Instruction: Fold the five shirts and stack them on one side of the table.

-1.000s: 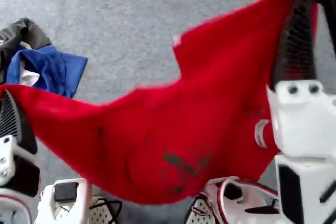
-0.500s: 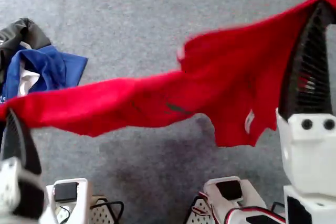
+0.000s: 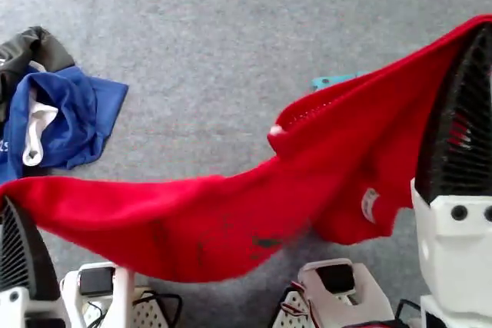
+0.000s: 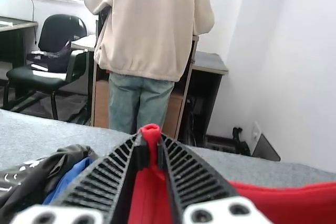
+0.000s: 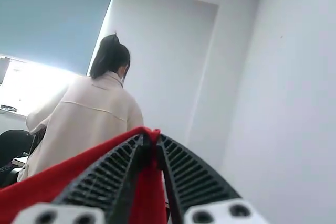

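A red shirt (image 3: 254, 205) hangs stretched in the air between my two grippers, above the grey table (image 3: 215, 51). My left gripper (image 3: 8, 203) at the left front is shut on one corner of it; in the left wrist view that gripper (image 4: 150, 136) pinches a red fold. My right gripper (image 3: 483, 28) is raised high at the right, shut on the other end; in the right wrist view red cloth (image 5: 79, 174) is clamped in that gripper (image 5: 149, 137). The shirt sags in the middle. A heap of other shirts, blue (image 3: 69, 113) and black (image 3: 27, 48), lies at the table's left edge.
A small teal thing (image 3: 330, 81) lies on the table just behind the red shirt. The arm bases (image 3: 338, 286) stand at the front edge. The back and middle of the grey table are bare.
The red shirt swung and sagged lower in the middle. My right gripper moved a little right and toward the front; my left gripper dropped toward the front left corner.
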